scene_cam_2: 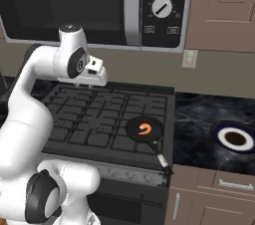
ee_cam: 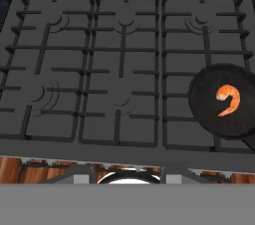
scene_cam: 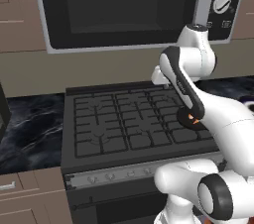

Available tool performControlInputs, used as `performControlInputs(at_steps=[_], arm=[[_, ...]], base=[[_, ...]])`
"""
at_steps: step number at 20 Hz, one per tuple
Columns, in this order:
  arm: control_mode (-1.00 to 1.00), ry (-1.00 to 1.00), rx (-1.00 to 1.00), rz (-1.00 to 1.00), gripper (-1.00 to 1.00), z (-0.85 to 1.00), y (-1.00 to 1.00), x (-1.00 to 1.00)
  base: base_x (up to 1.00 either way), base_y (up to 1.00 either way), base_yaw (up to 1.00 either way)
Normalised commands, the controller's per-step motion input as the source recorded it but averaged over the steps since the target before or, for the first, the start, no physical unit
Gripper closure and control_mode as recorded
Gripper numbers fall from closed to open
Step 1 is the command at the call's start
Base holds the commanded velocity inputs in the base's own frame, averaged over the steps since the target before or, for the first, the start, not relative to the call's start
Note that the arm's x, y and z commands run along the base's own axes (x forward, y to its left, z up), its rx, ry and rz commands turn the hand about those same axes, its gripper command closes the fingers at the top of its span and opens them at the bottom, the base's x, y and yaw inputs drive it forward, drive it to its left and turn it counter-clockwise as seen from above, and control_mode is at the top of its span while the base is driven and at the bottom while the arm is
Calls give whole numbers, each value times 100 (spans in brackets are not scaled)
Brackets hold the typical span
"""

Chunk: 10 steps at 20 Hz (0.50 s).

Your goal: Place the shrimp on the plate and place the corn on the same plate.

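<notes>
Hand (scene_cam_2: 92, 83) raised over the stove (scene_cam_2: 99, 119), touching nothing; finger spread can't be told. Shrimp (ee_cam: 228, 99) in frying pan (ee_cam: 221, 102), below and right of hand. Plate (scene_cam_2: 236, 138) on worktop (scene_cam_2: 199, 119), farther right.

Black frying pan (scene_cam_2: 145, 130) on stove (scene_cam_2: 94, 119) front-right burner, microwave (scene_cam_2: 89, 5) above, dark countertop (scene_cam_2: 199, 114) alongside.

2 rear base views flanking the arm, hand view overhead, all sharing the stove (ee_cam: 99, 69).
</notes>
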Motion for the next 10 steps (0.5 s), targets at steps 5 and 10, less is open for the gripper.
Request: performControlInputs(at_steps=[5,10], arm=[[-100,1,-1,0,-100,-23,-33,-19],[-100,4,0,-2,-100,-55,-73,-8]], base=[[0,0,0],[0,0,0]])
